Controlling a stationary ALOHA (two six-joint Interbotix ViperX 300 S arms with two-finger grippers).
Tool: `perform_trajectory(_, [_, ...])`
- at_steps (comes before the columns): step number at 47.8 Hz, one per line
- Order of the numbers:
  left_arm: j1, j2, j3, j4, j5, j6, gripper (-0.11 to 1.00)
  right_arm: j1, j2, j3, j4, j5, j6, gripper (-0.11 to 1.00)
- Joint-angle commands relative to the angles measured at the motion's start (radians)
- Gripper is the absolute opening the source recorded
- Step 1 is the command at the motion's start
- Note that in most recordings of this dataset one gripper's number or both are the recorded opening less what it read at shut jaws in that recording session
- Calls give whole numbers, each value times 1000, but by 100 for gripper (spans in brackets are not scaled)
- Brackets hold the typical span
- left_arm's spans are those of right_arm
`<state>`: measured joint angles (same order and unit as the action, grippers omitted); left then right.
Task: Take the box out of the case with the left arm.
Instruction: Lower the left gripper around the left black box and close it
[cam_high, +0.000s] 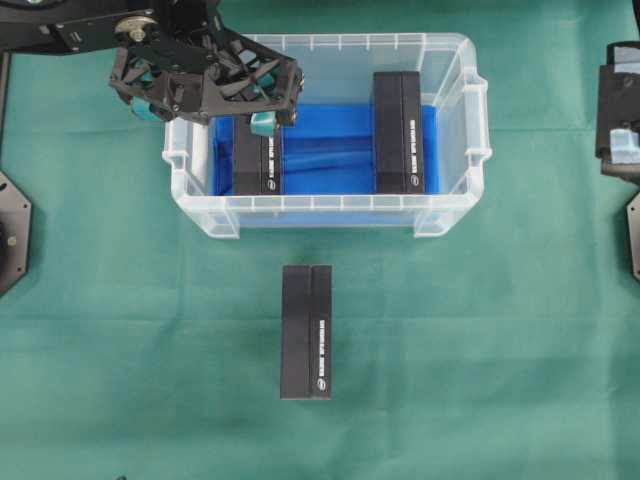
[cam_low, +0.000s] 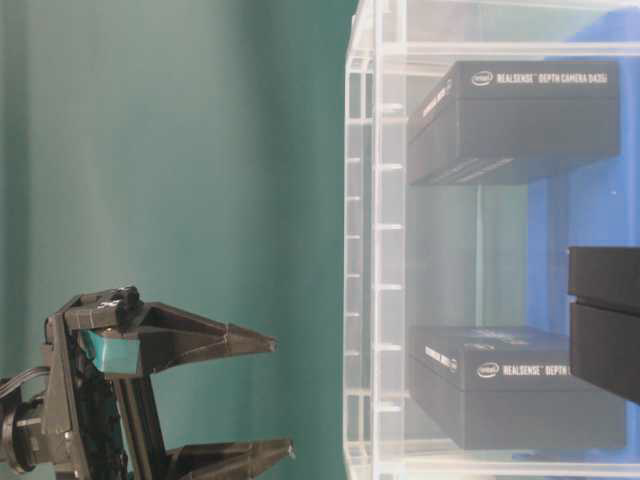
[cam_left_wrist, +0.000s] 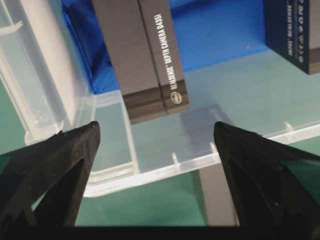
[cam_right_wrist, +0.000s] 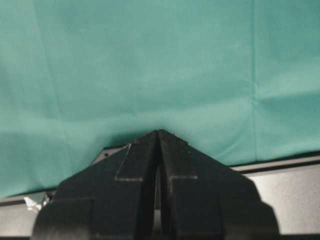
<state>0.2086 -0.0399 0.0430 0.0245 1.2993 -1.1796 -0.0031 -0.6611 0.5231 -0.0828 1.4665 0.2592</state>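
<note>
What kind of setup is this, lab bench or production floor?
Probably a robotics lab bench: a green cloth covers the table, two arms flank it, and a clear plastic case holds RealSense D435i camera boxes as props, the left gripper open above one.

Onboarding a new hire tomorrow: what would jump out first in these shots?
The clear case with its bright blue liner, holding two black RealSense camera boxes, left and right. The left tool hangs open above the left one. A third box lies outside on the green cloth.
</note>
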Motion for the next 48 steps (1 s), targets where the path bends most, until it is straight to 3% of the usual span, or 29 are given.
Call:
perform_trajectory(1, [2, -6, -6, 3, -12, -2, 93, 0, 2, -11, 2, -6, 2, -1])
perform_trajectory(30, [40, 21, 130, 6, -169, 5, 93, 0, 5, -9, 2, -21, 0, -1])
perform_trajectory(48, [37, 121, 146, 14, -249, 35, 93, 2, 5, -8, 15, -25, 2, -1])
